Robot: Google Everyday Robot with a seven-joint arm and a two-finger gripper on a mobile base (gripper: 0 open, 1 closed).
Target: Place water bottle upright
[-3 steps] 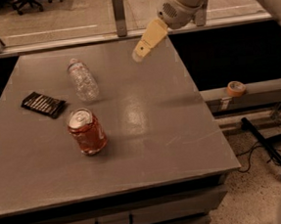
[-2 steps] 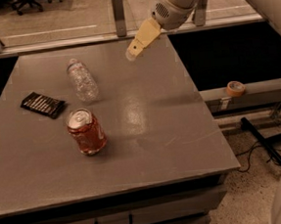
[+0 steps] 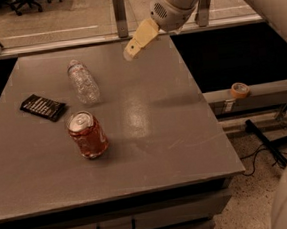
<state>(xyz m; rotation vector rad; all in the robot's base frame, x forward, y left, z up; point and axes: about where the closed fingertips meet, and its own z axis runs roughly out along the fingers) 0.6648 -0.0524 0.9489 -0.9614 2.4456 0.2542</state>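
Camera view: small clear crinkly plastic water bottle (image 3: pixel 83 81) laid on its side on the grey table (image 3: pixel 160 135), red soda can (image 3: pixel 87 135) stood upright nearby, flat black packet (image 3: pixel 43 106) beside, tan gripper (image 3: pixel 133 49) held above the far edge, nothing seen grasped, opening cannot be told.

Flat grey rectangular table top (image 3: pixel 156 150), with a pale glare patch noted near centre. Three items are carried on its left half. A small clear crinkly plastic water bottle (image 3: pixel 83 82) is laid on its side toward the far edge. A red soda can (image 3: pixel 87 135) is stood nearer the front. A flat black wrapped packet (image 3: pixel 44 106) is laid left of both, apart from each. The tan gripper (image 3: pixel 129 53) is held above the far part of the table, right of the bottle, apart from it.
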